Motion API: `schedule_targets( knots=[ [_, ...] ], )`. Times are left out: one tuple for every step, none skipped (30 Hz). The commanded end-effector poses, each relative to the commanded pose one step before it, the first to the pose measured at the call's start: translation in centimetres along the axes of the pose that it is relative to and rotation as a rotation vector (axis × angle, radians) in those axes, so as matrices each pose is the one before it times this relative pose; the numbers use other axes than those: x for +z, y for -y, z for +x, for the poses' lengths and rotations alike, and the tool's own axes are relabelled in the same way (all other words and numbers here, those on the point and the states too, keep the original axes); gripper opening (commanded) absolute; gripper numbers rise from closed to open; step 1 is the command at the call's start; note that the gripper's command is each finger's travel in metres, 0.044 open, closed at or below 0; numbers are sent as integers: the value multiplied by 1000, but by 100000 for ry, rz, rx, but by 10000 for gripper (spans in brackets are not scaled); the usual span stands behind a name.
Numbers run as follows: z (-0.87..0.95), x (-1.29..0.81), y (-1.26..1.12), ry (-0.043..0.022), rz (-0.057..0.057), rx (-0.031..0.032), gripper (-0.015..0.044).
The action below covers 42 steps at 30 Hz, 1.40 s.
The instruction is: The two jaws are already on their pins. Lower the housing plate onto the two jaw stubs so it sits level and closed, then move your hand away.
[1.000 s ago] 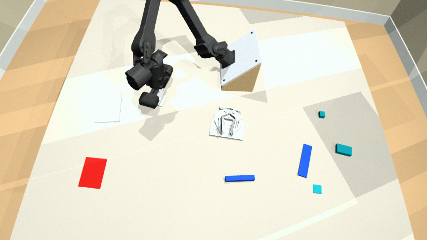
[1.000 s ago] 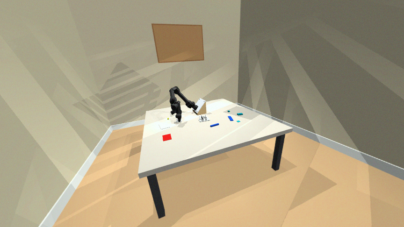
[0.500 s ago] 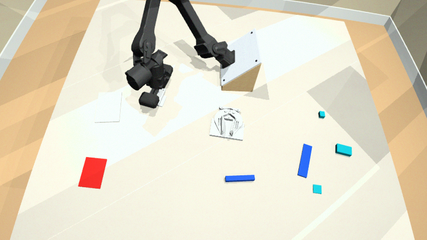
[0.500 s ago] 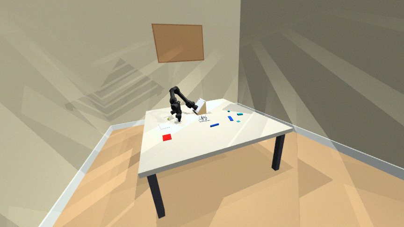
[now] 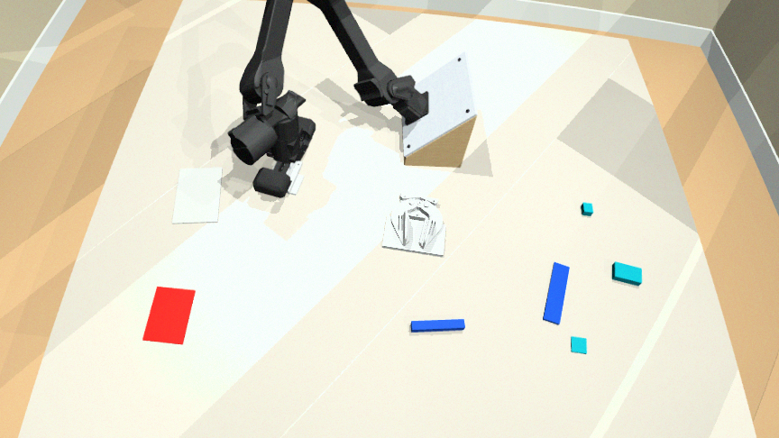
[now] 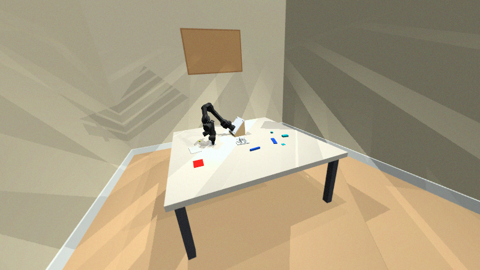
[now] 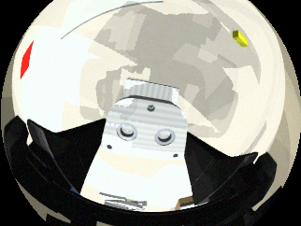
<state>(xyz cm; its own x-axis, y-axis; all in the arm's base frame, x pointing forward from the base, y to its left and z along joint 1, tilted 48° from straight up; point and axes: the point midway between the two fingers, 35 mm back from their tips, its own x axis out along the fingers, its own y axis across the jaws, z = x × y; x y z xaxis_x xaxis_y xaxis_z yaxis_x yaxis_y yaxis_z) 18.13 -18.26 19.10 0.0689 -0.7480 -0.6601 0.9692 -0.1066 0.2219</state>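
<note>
The housing plate (image 5: 296, 178) (image 7: 149, 119) is pale grey with a rounded edge, two large round holes and small dark holes. A pale ribbed strip (image 7: 151, 91) shows beyond its rounded edge. My gripper (image 7: 145, 129) is shut on the housing plate, with a black finger at each side; in the top view the hand hides much of the plate. Whether the plate touches the table or its support is hidden. The base with the two jaws (image 5: 416, 225) (image 6: 242, 140) stands apart, right of my hand in the top view; its pins and stubs are too small to make out.
The arm's base sits on a slanted wedge (image 5: 444, 103) (image 6: 239, 124) behind the jaw base. A white sheet (image 5: 197, 196) and a red sheet (image 5: 169, 315) (image 7: 26, 61) lie left. Blue bars (image 5: 437, 325) (image 5: 555, 294) and teal pieces (image 5: 626, 273) lie right. A yellow block (image 7: 240, 38) lies near.
</note>
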Motion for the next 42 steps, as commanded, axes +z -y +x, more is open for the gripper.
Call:
schedule_targets(
  knots=[
    [0, 1, 0, 1, 5, 1, 351],
    [0, 0, 0, 0, 0, 0, 351],
    [-49, -8, -8, -36, 4, -9, 351],
    [-148, -25, -24, -105, 12, -28, 351],
    [-247, -39, -37, -165, 18, -46, 351],
    [-308, -46, -42, -190, 17, -55, 351],
    [-309, -43, -37, -174, 11, -52, 351],
    [-310, -39, -32, -157, 6, -49, 351],
    [-311, -36, -28, -140, 0, -46, 351],
    [-312, -32, -23, -124, -5, -42, 351],
    [-313, -28, -18, -107, -10, -37, 351],
    [-313, -25, -14, -91, -15, -32, 351],
    [-313, -21, -10, -74, -19, -27, 351],
    [-314, -17, -5, -58, -24, -21, 351],
    [-315, -12, -1, -42, -28, -15, 351],
    [-315, -8, 3, -27, -32, -8, 351],
    [-315, -4, 7, -11, -36, -1, 351],
    [-315, 1, 10, 4, -40, 6, 351],
    [-315, 5, 14, 19, -44, 14, 351],
    [-315, 10, 18, 34, -47, 22, 351],
    [-314, 14, 21, 49, -50, 31, 351],
    [-314, 19, 24, 64, -53, 40, 351],
    [-313, 24, 27, 78, -56, 49, 351],
    [-313, 29, 30, 92, -59, 59, 351],
    [-312, 33, 33, 106, -62, 69, 351],
    [-250, 31, 29, 95, -51, 63, 351],
    [-150, 20, 18, 61, -32, 41, 351],
    [-50, 7, 6, 21, -11, 14, 351],
    [0, 0, 0, 0, 0, 0, 351],
    [6, -47, -28, -54, -290, 6, 351],
    [16, -140, -83, -161, -870, 18, 351],
    [27, -233, -138, -265, -1450, 31, 351],
    [31, -279, -167, -313, -1744, 38, 351],
    [31, -278, -169, -307, -1745, 39, 351],
    [30, -278, -170, -301, -1745, 40, 351],
    [29, -277, -171, -295, -1746, 41, 351],
    [29, -276, -172, -288, -1747, 42, 351],
    [28, -275, -174, -282, -1748, 43, 351],
    [27, -274, -175, -276, -1748, 43, 351],
    [27, -276, -178, -273, -1768, 44, 351],
    [26, -275, -179, -266, -1769, 45, 351],
    [26, -274, -181, -260, -1770, 45, 351]
  ],
)
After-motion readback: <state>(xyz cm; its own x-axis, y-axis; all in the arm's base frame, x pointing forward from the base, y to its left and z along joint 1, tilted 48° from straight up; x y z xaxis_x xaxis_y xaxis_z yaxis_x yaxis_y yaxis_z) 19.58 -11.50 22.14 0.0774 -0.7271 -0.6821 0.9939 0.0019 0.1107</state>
